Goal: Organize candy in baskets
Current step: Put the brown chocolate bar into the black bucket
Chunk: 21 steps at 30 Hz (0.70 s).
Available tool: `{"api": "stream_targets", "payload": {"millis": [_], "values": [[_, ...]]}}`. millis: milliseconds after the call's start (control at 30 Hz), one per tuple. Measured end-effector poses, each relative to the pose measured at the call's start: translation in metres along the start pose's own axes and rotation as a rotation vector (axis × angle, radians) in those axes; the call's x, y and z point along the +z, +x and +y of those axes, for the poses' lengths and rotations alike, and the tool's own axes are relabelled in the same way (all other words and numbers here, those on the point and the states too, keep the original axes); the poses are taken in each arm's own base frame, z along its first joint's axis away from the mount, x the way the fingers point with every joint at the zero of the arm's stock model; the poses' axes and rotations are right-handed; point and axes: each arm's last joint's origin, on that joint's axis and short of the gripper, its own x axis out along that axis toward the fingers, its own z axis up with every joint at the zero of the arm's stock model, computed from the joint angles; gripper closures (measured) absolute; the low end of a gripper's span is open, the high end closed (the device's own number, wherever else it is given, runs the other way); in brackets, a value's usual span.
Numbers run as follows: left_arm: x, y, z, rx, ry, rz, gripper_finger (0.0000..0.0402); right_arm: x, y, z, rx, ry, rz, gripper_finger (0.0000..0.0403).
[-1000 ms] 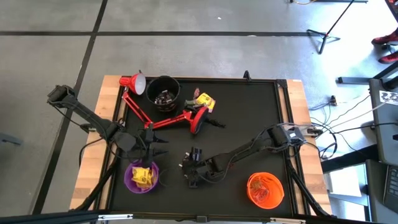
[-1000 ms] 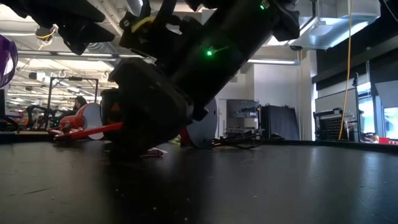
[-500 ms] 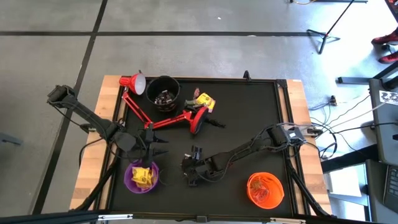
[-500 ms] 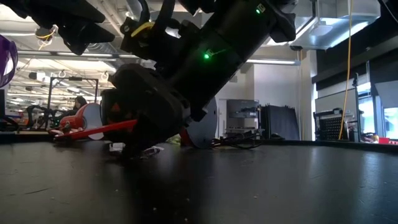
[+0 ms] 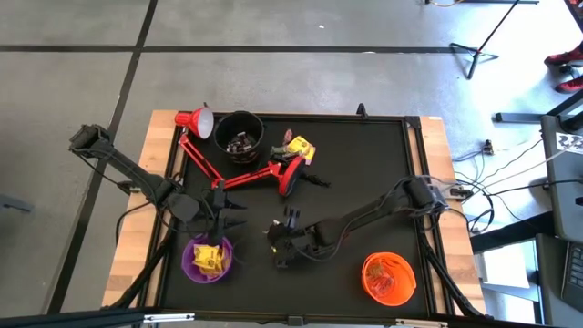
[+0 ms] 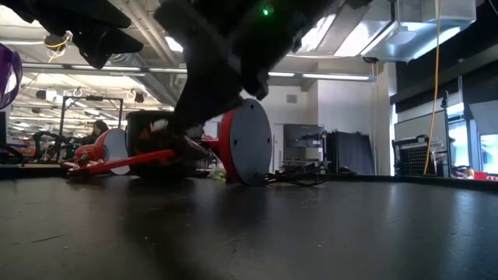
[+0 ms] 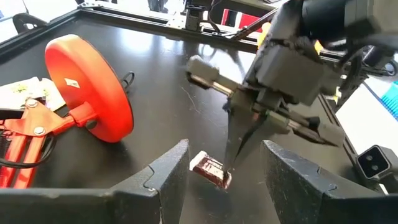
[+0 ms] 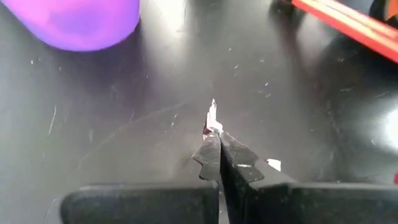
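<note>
Bright overhead light, glare, blur

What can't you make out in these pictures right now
- Orange bucket: the high view shows orange contents, too small to tell as separate candies.
- Black bucket: dark pieces inside, too small to identify.
- Right gripper: shut on the dark candy by the wrapper's end; in its own wrist view only a sliver of wrapper shows past the fingertips.
- Purple bucket: cut off by the edge of the right wrist view.
</note>
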Motion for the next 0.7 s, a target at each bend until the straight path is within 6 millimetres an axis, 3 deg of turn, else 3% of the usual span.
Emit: {"api": "stream_targets", "payload": {"millis": [200,467,700], "values": [[0.000,0.000,-0.001,-0.043,0.025,0.018,0.0214,0.017,-0.019,-0.006,-0.022,0.013,-0.071,0.0402],[0.004,-0.001,-0.010,-0.122,0.120,-0.039,0.0214,0.027,-0.027,-0.009,-0.039,0.031,-0.123,0.0403],[-0.006,0.016,-0.021,-0.127,0.207,-0.033,0.0214,0.034,-0.034,-0.011,-0.042,0.027,-0.163,0.0403]]}}
